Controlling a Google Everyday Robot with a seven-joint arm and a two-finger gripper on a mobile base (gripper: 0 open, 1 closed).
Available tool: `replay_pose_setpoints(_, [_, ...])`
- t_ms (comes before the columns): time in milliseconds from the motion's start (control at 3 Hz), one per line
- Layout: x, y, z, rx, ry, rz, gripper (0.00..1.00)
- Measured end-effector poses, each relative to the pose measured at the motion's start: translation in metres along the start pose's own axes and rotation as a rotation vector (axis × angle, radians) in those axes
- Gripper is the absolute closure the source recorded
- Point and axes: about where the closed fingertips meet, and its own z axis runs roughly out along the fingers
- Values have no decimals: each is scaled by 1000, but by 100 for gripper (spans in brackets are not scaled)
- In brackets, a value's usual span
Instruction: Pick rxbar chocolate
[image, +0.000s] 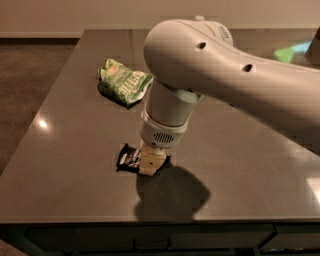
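Observation:
The rxbar chocolate (128, 158), a small flat bar in a glossy black wrapper, lies on the dark grey table (65, 135) near the front edge. My gripper (151, 164) points straight down, with its cream tip on the bar's right end, covering that part. The left half of the bar shows beside it. The large white arm (225, 75) reaches in from the right and hides the back middle of the table.
A crumpled green-and-white snack bag (124, 81) lies farther back, left of the arm. A bottle cap (199, 18) peeks over the arm at the back. The table's front edge (100, 218) is close to the bar; brown floor lies to the left.

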Motion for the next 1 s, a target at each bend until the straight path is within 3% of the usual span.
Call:
replay_pose_setpoints(333, [11, -11, -22, -8, -28, 36, 100])
replay_pose_setpoints(1000, [41, -48, -91, 1, -119, 117, 100])
